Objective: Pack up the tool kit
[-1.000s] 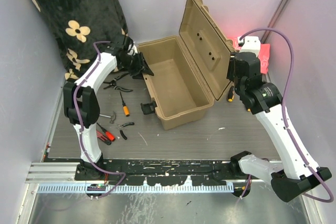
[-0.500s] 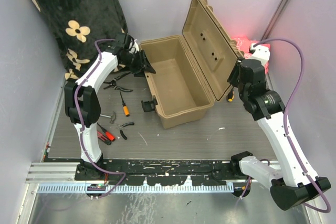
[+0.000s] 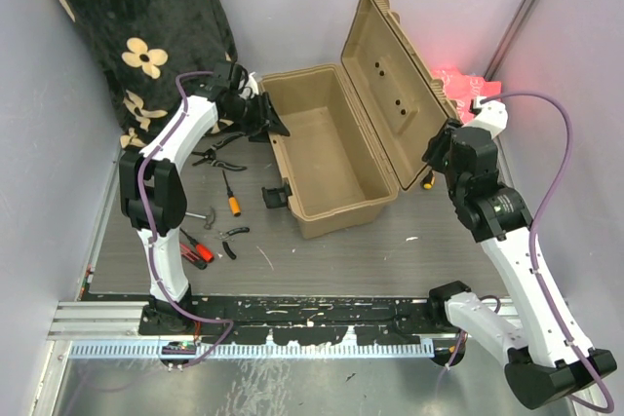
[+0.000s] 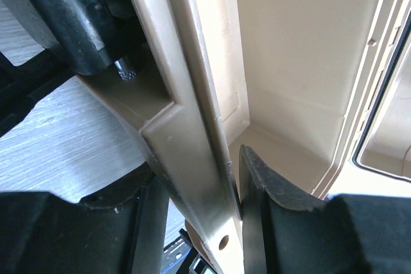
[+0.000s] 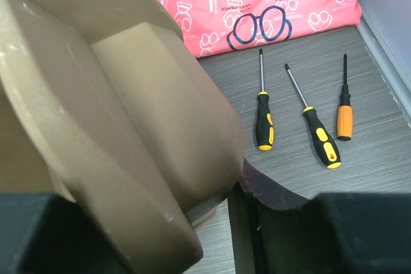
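The toolbox (image 3: 341, 213) sits in the middle of the table (image 3: 409, 260), open, with its lid (image 3: 385, 75) swung up and leaning to the right. From above, the inside looks bare; no tool is in it.

The left gripper (image 3: 255, 116) is at the box's far left corner. Its wrist view shows the wall caught between the two fingers (image 4: 260, 190), pinched from inside and outside. The right gripper (image 3: 434, 158) is at the lid's outer right side. A thick rib of the lid lies between its fingers, but whether they press on it I cannot tell.

Left of the box, loose on the table, lie black pliers (image 3: 216, 151), an orange-handled screwdriver (image 3: 232, 200), smaller pliers (image 3: 232, 236) and red-handled tools (image 3: 195, 250). Right of the box, behind the lid, lie three more screwdrivers (image 5: 321, 136), just near of a pink cloth (image 5: 257, 4). A black flowered blanket (image 3: 136, 26) hangs at the far left.

The step in hand looks like getting the lid open while the box is steadied. Next, the lid should rest back by itself, so that one arm can let go and fetch a tool.
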`<state>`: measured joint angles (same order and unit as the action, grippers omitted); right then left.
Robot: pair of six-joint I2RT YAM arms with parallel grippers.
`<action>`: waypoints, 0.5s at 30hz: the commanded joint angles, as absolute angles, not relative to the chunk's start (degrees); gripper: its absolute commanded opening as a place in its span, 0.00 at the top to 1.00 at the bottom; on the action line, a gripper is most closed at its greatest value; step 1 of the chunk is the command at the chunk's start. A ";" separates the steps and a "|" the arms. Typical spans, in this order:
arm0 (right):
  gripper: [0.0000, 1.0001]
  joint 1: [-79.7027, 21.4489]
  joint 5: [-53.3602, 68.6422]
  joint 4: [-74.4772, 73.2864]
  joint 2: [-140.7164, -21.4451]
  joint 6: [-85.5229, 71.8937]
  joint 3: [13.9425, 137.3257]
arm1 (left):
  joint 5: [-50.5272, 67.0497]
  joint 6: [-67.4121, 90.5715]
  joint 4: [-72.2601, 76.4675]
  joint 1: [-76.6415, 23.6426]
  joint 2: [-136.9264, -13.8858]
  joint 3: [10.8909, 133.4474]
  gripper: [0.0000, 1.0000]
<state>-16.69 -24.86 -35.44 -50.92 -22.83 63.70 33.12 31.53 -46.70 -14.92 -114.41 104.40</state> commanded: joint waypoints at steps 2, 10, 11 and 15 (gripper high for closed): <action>0.61 -15.27 -25.89 -48.55 -47.91 -33.03 59.09 | 34.36 19.80 -51.30 -12.83 -114.89 104.34 1.00; 0.25 -15.21 -22.66 -46.37 -45.28 -37.13 54.31 | 35.37 20.99 -50.24 -12.81 -114.64 103.23 1.00; 0.27 -15.23 -22.59 -46.10 -45.33 -36.97 54.07 | 35.54 21.10 -50.15 -12.81 -114.62 102.99 1.00; 0.49 -15.26 -22.76 -44.97 -46.20 -36.39 54.04 | 35.94 21.26 -50.01 -12.83 -114.44 102.44 1.00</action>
<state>-16.82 -17.34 -40.36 -46.46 -32.77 54.68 34.94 31.03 -47.16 -14.39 -114.74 104.12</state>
